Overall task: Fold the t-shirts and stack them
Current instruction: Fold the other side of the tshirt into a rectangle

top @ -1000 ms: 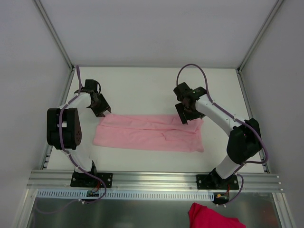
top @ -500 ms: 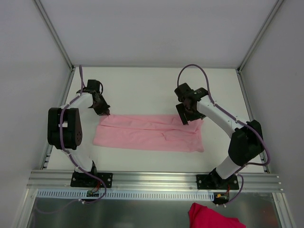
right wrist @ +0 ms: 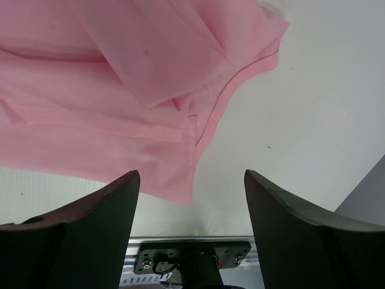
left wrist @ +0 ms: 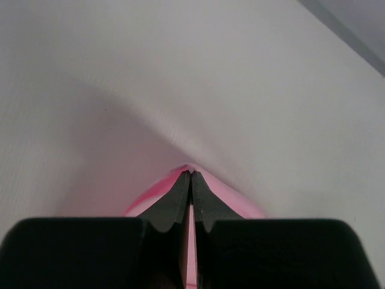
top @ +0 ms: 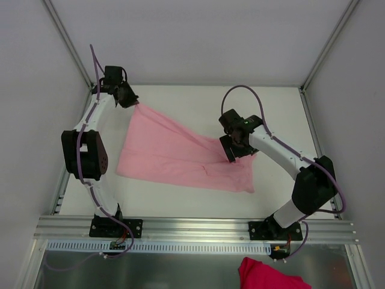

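A pale-pink t-shirt (top: 180, 159) lies lengthwise across the table, folded into a long band. Its far-left corner is drawn up into a taut peak toward the back left. My left gripper (top: 135, 103) is shut on that corner; in the left wrist view its jaws (left wrist: 190, 176) meet on pink fabric (left wrist: 234, 198) above the white table. My right gripper (top: 231, 155) hovers open over the shirt's right end. In the right wrist view its fingers (right wrist: 189, 180) stand wide apart with nothing between them, and the shirt's (right wrist: 120, 78) neckline end lies just beyond them.
An aluminium rail (top: 192, 227) with both arm bases runs along the near edge. A darker pink cloth (top: 271, 274) lies below it at the bottom right. Grey walls and frame posts (top: 69, 45) close in the table's sides and back.
The left gripper has shut on the shirt's far-left corner and carried it up toward the back-left corner, stretching the cloth. The right gripper has shifted only slightly and stays open.
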